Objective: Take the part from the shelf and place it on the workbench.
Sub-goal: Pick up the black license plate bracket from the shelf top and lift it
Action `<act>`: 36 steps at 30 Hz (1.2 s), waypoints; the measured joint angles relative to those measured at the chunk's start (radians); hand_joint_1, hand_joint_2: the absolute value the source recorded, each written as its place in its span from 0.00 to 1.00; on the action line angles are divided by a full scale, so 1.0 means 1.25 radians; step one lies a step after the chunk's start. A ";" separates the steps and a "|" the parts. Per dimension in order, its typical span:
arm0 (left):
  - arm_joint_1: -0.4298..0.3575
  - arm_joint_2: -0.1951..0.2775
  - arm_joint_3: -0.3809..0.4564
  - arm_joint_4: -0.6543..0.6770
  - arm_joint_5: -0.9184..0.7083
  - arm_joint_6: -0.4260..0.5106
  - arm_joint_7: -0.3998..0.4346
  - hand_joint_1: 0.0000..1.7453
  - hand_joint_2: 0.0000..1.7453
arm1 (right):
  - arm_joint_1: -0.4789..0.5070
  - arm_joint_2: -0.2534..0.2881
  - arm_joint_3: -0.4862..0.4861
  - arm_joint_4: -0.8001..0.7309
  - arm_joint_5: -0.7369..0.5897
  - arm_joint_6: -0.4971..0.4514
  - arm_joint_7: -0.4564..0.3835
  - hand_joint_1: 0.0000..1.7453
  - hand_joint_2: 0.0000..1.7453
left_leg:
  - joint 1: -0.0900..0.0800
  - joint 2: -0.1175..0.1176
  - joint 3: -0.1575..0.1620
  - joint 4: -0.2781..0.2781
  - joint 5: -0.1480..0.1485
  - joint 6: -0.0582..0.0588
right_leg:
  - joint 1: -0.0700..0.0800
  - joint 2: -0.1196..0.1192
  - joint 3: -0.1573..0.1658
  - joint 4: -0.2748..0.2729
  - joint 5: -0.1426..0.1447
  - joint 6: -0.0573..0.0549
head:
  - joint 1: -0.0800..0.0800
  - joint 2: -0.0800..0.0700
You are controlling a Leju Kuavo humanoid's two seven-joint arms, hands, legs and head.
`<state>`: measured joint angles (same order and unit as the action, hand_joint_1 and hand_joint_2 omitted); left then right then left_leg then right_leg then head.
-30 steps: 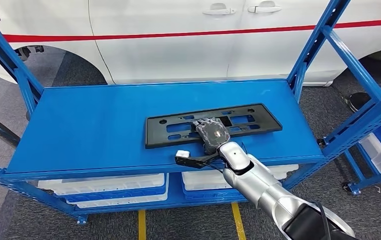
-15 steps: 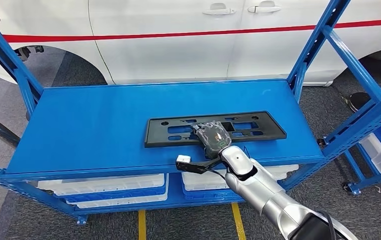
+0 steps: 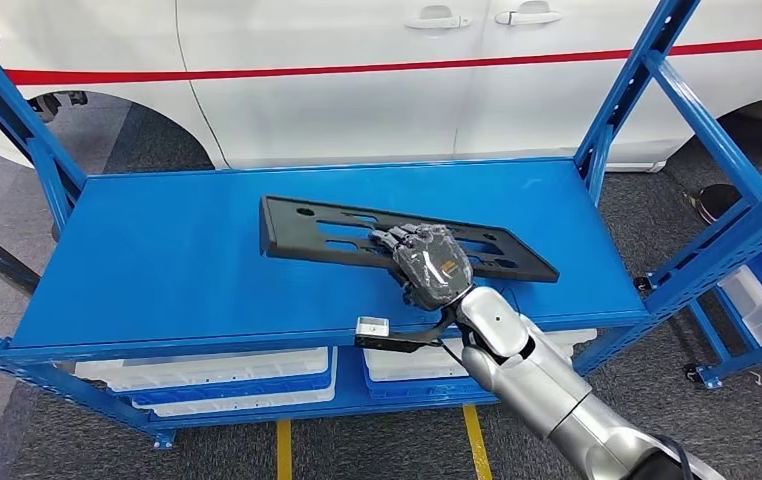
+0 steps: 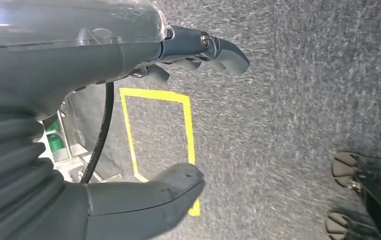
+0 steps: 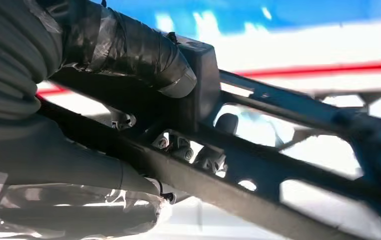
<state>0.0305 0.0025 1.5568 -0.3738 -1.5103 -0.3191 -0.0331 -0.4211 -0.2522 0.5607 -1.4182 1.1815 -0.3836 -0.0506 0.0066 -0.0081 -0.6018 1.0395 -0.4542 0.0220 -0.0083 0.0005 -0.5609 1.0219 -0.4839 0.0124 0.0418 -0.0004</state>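
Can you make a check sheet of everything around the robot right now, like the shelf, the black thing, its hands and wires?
Surface: blue shelf, flat top deck, with only the job's part on it.
Job's thing: long black part with slots, tilted, its left end raised off the deck.
Clutter: nothing seen on the top deck; white bins sit on the level below.
Hands: right hand grips the part near its middle, fingers through a slot; left hand hangs over the grey floor, holding nothing, fingers apart.
Cables: a black cable runs beside the left wrist.
Surroundings: white car with a red stripe behind the shelf; yellow floor tape below.
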 joint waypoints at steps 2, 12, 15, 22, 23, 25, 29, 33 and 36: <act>0.000 0.005 0.000 0.000 -0.008 0.006 0.004 0.00 1.00 | 0.002 -0.016 -0.006 -0.040 0.021 -0.024 -0.007 1.00 1.00 | -0.002 0.000 0.000 0.000 0.002 0.005 | -0.002 0.000 0.001 -0.001 0.002 0.006 | 0.000 0.000; -0.002 0.015 0.000 0.009 -0.033 0.028 0.005 0.00 1.00 | 0.028 -0.086 -0.022 -0.162 0.098 -0.101 -0.020 1.00 1.00 | 0.013 0.006 -0.012 -0.012 0.025 0.013 | -0.017 -0.001 -0.048 0.166 -0.082 0.029 | 0.000 0.000; -0.003 0.020 0.000 0.016 -0.035 0.032 0.005 0.00 1.00 | 0.035 -0.101 -0.025 -0.187 0.106 -0.119 -0.020 1.00 1.00 | 0.015 0.004 -0.021 -0.001 0.028 -0.004 | -0.020 0.004 0.024 0.028 -0.032 0.031 | 0.000 0.000; -0.002 0.030 0.001 0.026 -0.036 0.039 0.005 0.00 1.00 | 0.047 -0.118 -0.028 -0.225 0.109 -0.134 -0.020 1.00 1.00 | 0.018 0.004 -0.065 0.086 -0.051 -0.036 | -0.013 0.003 -0.012 0.018 0.000 -0.021 | 0.000 0.000; -0.003 0.030 0.001 0.027 -0.036 0.039 0.005 0.00 1.00 | 0.050 -0.121 -0.028 -0.229 0.109 -0.137 -0.020 1.00 1.00 | 0.017 0.004 -0.080 0.139 -0.089 -0.036 | -0.010 0.003 -0.021 0.019 0.007 -0.025 | 0.000 0.000; -0.003 0.031 0.001 0.030 -0.036 0.040 0.005 0.00 1.00 | 0.056 -0.126 -0.029 -0.238 0.109 -0.146 -0.020 1.00 1.00 | 0.015 0.004 -0.091 0.220 -0.123 -0.033 | -0.002 0.001 -0.039 0.021 0.020 -0.028 | 0.000 0.000; -0.005 0.036 0.001 0.034 -0.036 0.041 0.005 0.00 1.00 | 0.067 -0.138 -0.033 -0.258 0.110 -0.161 -0.021 1.00 1.00 | 0.002 0.004 0.032 0.086 -0.071 -0.005 | 0.011 0.000 -0.069 0.026 0.042 -0.029 | 0.000 0.000; -0.007 0.044 0.000 0.037 -0.036 0.043 0.005 0.00 1.00 | 0.073 -0.148 -0.039 -0.274 0.110 -0.168 -0.022 1.00 1.00 | -0.010 0.003 0.091 -0.022 -0.061 0.005 | 0.007 -0.002 -0.072 0.019 0.066 -0.012 | 0.000 0.000; -0.008 0.045 0.000 0.040 -0.036 0.045 0.005 0.00 1.00 | 0.080 -0.160 -0.043 -0.289 0.110 -0.181 -0.024 1.00 1.00 | -0.005 0.009 0.078 -0.040 -0.029 0.017 | 0.004 0.000 -0.085 0.044 0.029 0.001 | 0.000 0.000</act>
<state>0.0201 0.0593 1.5571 -0.3236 -1.5557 -0.2626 -0.0263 -0.3206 -0.4517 0.5068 -1.7792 1.3195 -0.6097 -0.0802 0.0003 0.0037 -0.5046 0.9898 -0.4909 0.0437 -0.0030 0.0011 -0.6672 1.0764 -0.4470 0.0143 0.0420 -0.0004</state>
